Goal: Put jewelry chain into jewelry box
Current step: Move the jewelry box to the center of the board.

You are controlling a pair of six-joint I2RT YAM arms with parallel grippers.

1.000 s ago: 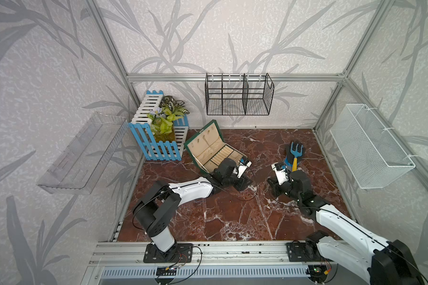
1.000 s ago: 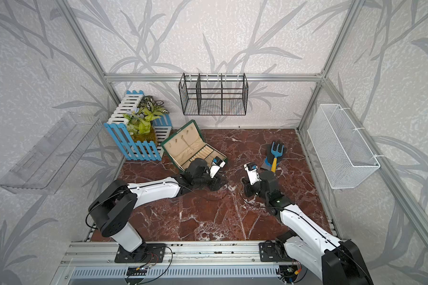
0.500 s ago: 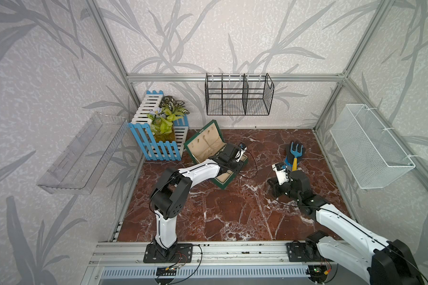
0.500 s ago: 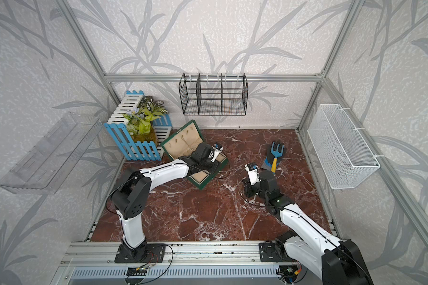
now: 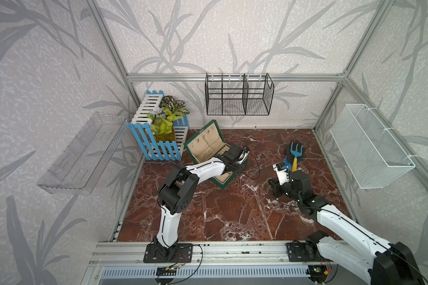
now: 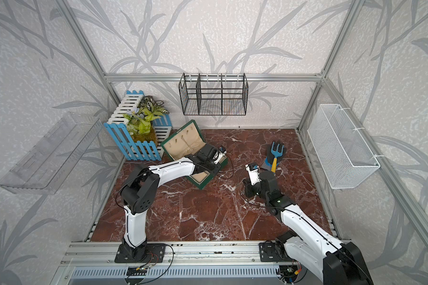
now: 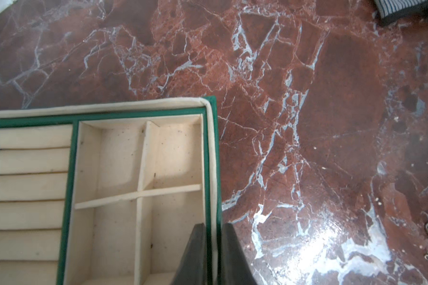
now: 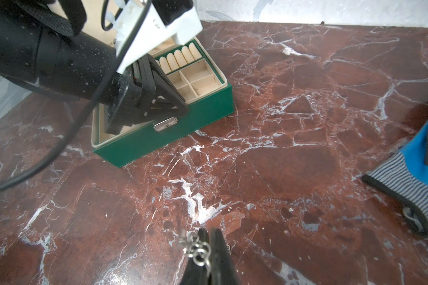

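Left gripper (image 7: 214, 229) has just swung in from beside the jewelry box (image 8: 183, 118) and pinched down. Its jaws now straddle the latch-side wall, one finger inside the cream lining and one outside, closed on that wall. Right gripper (image 8: 209, 232) has not shifted. It sits low over the marble tabletop (image 8: 282, 148), right of the box and apart from it, with its jaws shut on one end of the jewelry chain (image 8: 195, 249), whose links bunch at the fingertips. With the lid (image 5: 205, 143) up and the box now braced, carrying the chain across looks due next. The square compartments (image 7: 119, 158) in view lie empty.
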